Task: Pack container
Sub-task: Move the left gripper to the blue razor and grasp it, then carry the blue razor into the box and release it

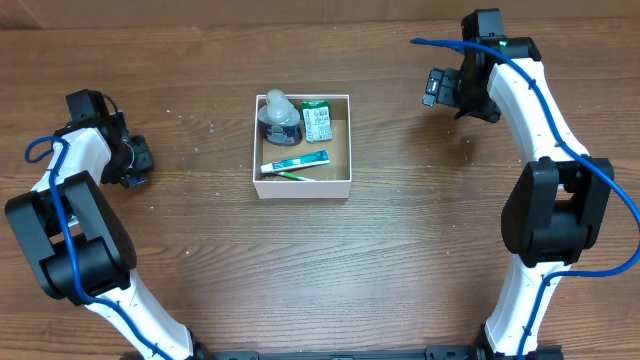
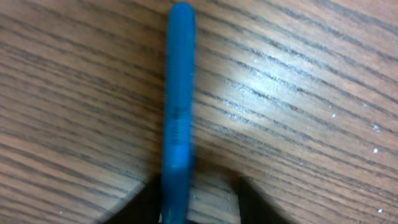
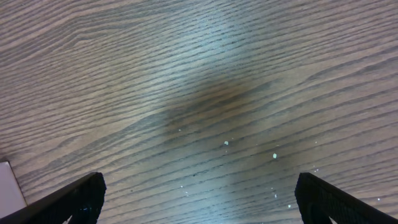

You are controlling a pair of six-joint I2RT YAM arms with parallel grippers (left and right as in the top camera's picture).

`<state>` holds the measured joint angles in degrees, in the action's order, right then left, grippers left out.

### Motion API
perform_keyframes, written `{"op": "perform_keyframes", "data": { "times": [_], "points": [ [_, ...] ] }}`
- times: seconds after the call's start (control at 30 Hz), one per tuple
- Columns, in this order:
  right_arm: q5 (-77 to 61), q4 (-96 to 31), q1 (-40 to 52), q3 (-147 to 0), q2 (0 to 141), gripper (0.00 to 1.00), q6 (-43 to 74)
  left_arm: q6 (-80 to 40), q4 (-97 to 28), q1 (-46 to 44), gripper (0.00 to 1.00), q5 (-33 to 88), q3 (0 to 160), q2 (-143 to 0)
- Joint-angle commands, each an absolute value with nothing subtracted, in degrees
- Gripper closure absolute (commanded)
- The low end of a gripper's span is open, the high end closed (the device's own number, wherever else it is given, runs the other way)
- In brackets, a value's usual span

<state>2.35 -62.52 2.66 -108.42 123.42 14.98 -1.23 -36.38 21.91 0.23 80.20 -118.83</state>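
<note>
The container point(image 1: 302, 185), a square white-walled box with a brown floor, sits at the table's middle. Inside lie a clear bottle point(image 1: 279, 120), a green-and-white carton point(image 1: 317, 122), a toothpaste tube point(image 1: 296, 160) and a thin green stick point(image 1: 290, 175). My left gripper point(image 1: 136, 161) rests low at the far left, well away from the container. In the left wrist view its jaws point(image 2: 200, 208) show a narrow gap with a blue stick between them. My right gripper point(image 1: 437, 88) is at the back right, wide open and empty point(image 3: 199, 199) over bare wood.
A blue stick point(image 2: 178, 106) runs up the middle of the left wrist view, between the jaws. A white corner point(image 3: 9, 186) shows at the left edge of the right wrist view. The arms' bases stand at the front corners.
</note>
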Motion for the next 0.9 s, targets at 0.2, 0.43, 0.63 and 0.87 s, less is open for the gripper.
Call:
{"op": "perform_keyframes", "data": {
  "times": [0.2, 0.43, 0.63, 0.87],
  "points": [
    [2.92, -62.17, 2.59, -109.60, 123.66, 0.00, 14.96, -3.44, -40.23, 22.04, 0.96, 6.31, 82.54, -118.21],
    [2.92, -62.17, 2.59, -109.60, 123.66, 0.00, 14.96, 9.56, -63.13, 18.59, 0.96, 28.58, 108.12, -115.74],
    [2.92, -62.17, 2.59, -109.60, 123.66, 0.00, 14.96, 31.77, -68.34, 3.55, 0.96, 30.74, 116.75, -109.30],
    [2.92, -62.17, 2.59, -109.60, 123.66, 0.00, 14.96, 44.53, -68.34, -14.59, 0.96, 17.52, 116.73, -110.74]
  ]
}}
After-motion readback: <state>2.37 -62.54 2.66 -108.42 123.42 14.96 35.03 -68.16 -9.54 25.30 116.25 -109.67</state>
